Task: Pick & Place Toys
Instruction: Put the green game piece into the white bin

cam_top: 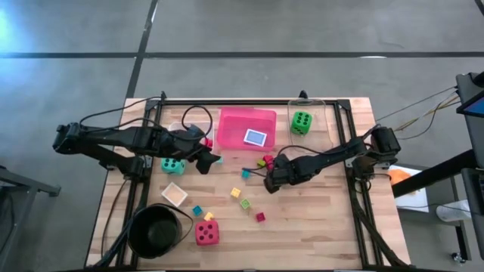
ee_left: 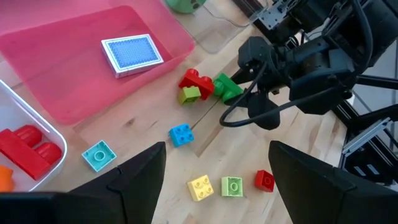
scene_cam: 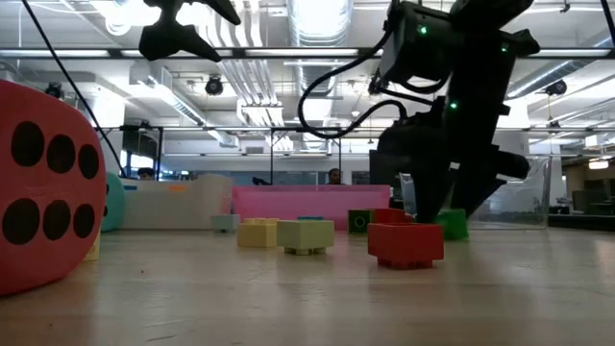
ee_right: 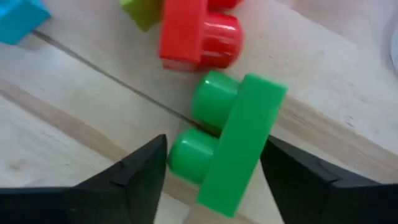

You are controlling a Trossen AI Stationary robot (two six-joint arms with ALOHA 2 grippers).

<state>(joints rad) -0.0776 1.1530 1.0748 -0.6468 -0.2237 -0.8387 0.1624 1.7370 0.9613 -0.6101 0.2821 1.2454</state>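
Right wrist view: right pincer [ee_right: 214, 177] spread around green block [ee_right: 233, 140], beside red block [ee_right: 196, 31].

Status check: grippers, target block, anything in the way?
Right gripper open, straddling green block on its side. Left gripper open, empty, hovering by pink tray. Red block close beside the green one; otherwise clear.
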